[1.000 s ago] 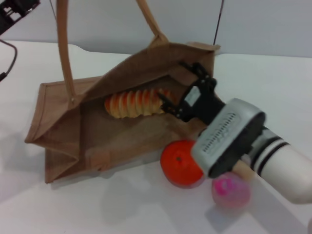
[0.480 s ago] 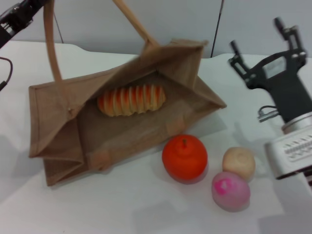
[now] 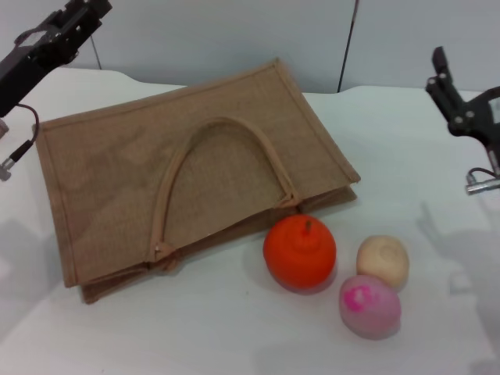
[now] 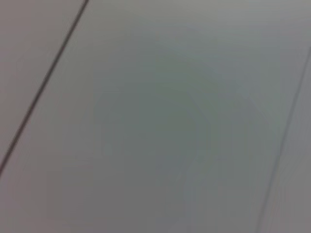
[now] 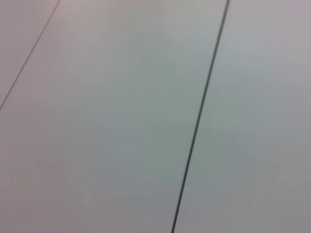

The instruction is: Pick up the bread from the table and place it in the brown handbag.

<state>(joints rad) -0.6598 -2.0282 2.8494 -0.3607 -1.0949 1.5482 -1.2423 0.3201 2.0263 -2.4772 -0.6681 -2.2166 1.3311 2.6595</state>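
The brown handbag (image 3: 117, 172) lies flat and closed on the white table (image 3: 195, 336), with one arched handle (image 3: 168, 195) lying on its top face. The bread is hidden from view. My left gripper (image 3: 74, 19) hangs above the bag's far left corner, open and holding nothing. My right gripper (image 3: 467, 94) is at the right edge of the head view, above the table and well clear of the bag, open and empty. Both wrist views show only pale wall panels.
An orange round fruit (image 3: 300, 251) sits against the bag's front right edge. A small beige bun (image 3: 383, 261) and a pink ball (image 3: 369, 305) lie just right of it. A cable (image 3: 16, 152) hangs by the bag's left edge.
The bag's handle has left my left gripper, and the bag has dropped flat and closed over the bread. My right gripper has drawn further right and up.
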